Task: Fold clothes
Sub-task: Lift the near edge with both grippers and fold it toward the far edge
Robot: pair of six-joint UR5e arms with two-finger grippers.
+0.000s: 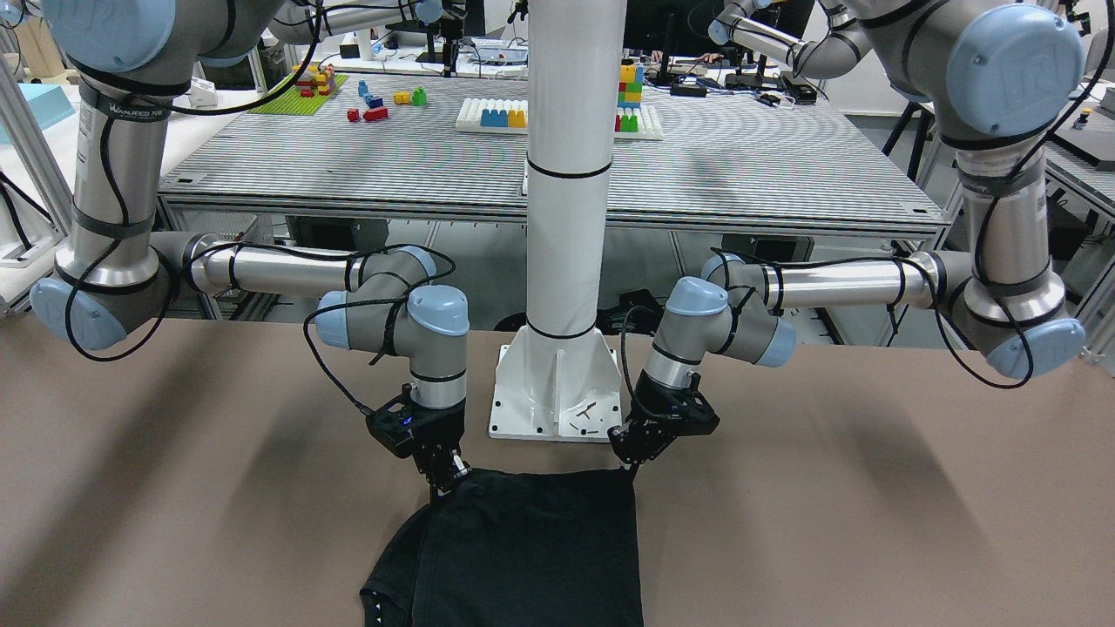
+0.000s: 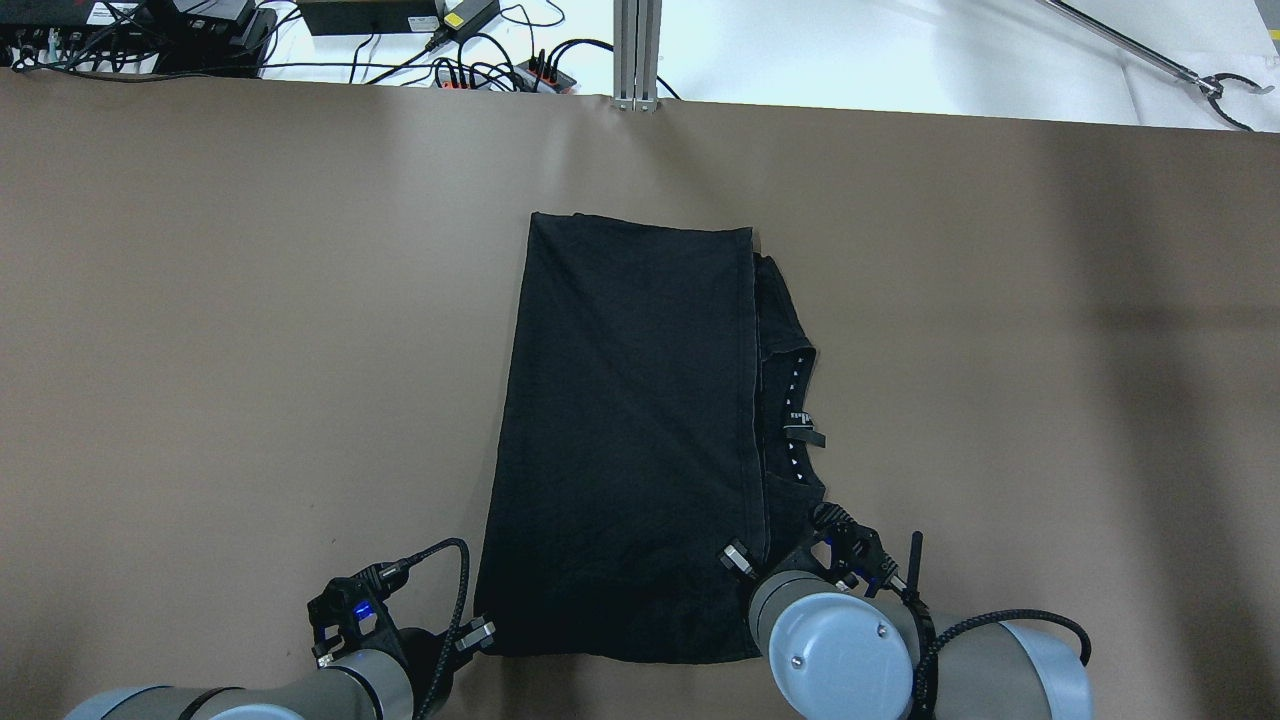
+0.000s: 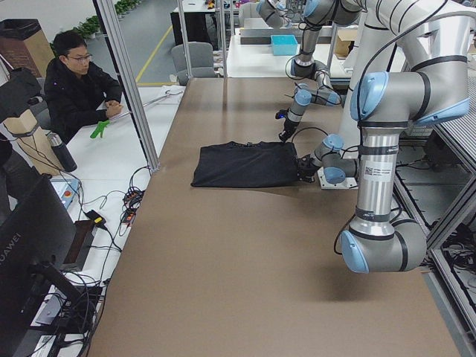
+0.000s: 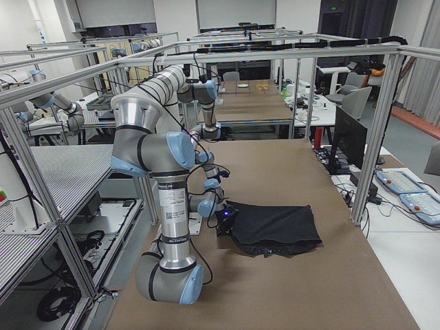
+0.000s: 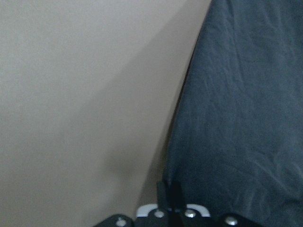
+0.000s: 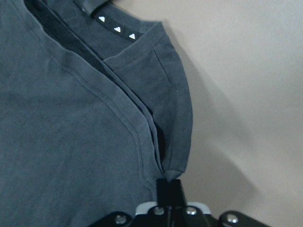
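the clothes lie flat on the worktop: one black piece, doubled over. in the overhead view its long axis runs from 6 to 12 o'clock, away from the robot. along the 3 o'clock side a collar with dotted tape peeks out from under the top layer.

the left fingers sit at the 7 o'clock corner of the near short edge. they are drawn narrow and appear to pinch the very corner of the cloth. the right fingers sit at the 5 o'clock corner, likewise closed, with a small tuck of hem caught between them. each arm holds its own end of the near edge, the right a little farther toward 12 o'clock than the left, and most of the fabric lies toward 12 o'clock from the fingers.

the next fold likely turns on this: the near edge would be lifted and carried along the long axis toward 12 o'clock, with both corners kept level so the piece does not skew. the right corner stacks several layers, so it may slip.
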